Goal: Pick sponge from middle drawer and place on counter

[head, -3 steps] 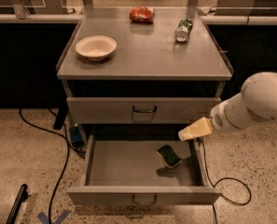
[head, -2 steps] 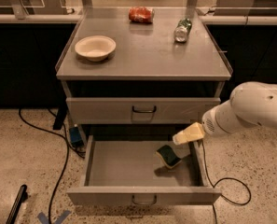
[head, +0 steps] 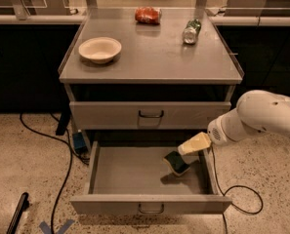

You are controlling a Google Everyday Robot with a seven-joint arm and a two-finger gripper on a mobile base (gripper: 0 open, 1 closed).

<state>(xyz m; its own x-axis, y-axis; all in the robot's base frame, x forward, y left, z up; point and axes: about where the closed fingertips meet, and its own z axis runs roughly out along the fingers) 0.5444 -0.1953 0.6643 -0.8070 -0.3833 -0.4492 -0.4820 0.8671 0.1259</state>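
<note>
The sponge (head: 176, 163), dark green over yellow, lies tilted on the grey floor of the open middle drawer (head: 130, 172), near its right wall. My gripper (head: 184, 150), cream-coloured on the end of the white arm (head: 261, 118), reaches in from the right. Its tip is just above the sponge's upper right corner, touching or nearly touching it. The counter (head: 154, 57) is the grey top of the cabinet above.
On the counter stand a white bowl (head: 100, 49) at the left, a crushed red can (head: 148, 15) at the back and a green-and-silver can (head: 191, 31) at the back right. The upper drawer (head: 151, 114) is closed. Cables (head: 61, 145) lie on the floor.
My gripper has moved left and slightly down, from beside the drawer's right wall to the sponge. The sponge has stayed in place.
</note>
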